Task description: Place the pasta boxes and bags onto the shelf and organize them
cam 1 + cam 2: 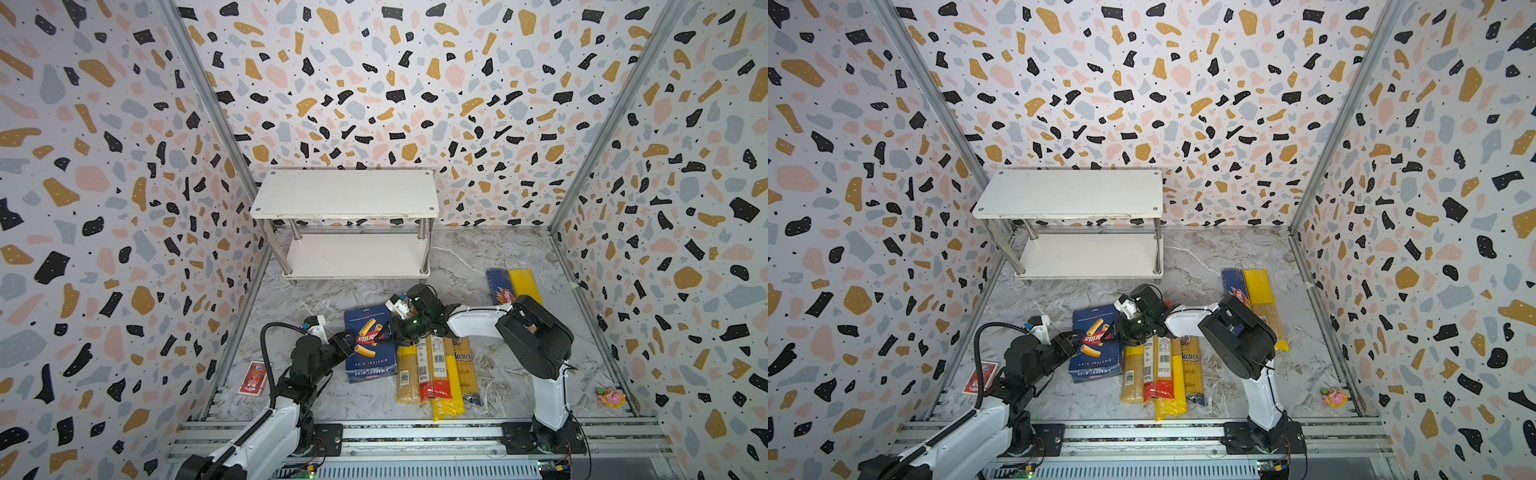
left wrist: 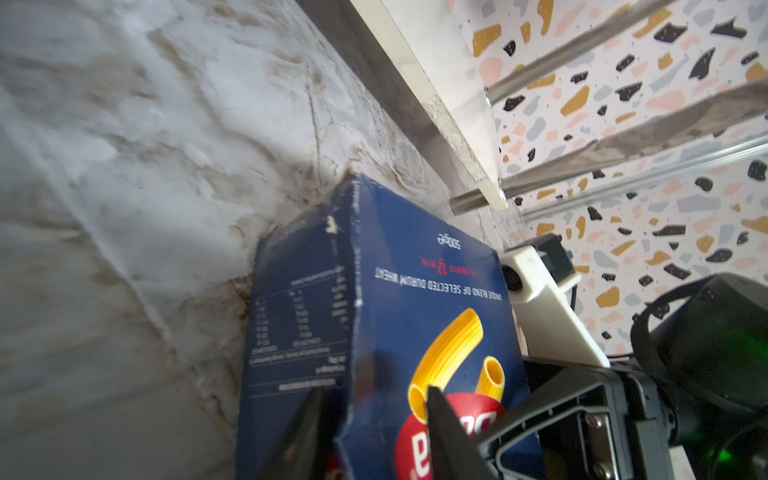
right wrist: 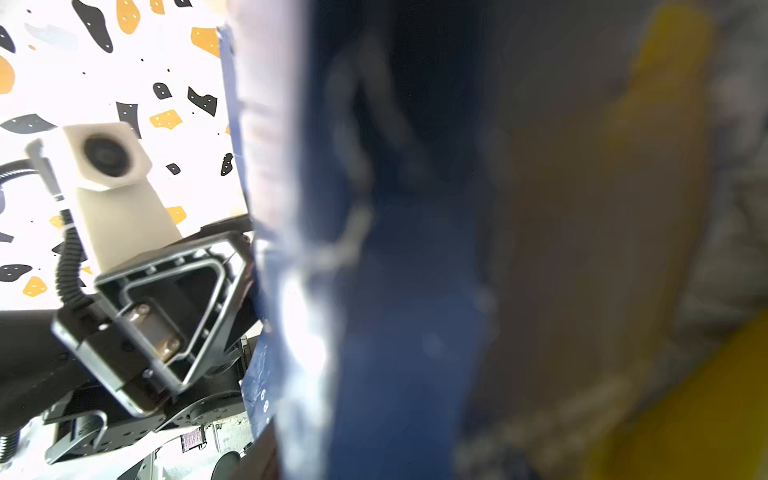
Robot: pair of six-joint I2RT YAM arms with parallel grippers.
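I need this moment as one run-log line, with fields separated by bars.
object: rigatoni box | left gripper: jaws astride box edge, grip unclear | right gripper: at box, state unclear | shelf: no packages

A blue pasta box (image 2: 415,291) with yellow tubes on it, and two dark fingers (image 2: 299,436) spread apart, one each side of its edge. Marble counter (image 2: 145,166) beside the box, white shelf (image 2: 440,106) past it.

We read on rigatoni box (image 2: 432,291), upside down: "500g", "AL DENTE 12 MIN", "UNIQUE BLEND OF SELECTED DURUM WHEAT"; side: "RIGATONI N.89". Blue-and-yellow bag (image 1: 465,362): "kara". Yellow-ended bag (image 1: 455,390): "PA".
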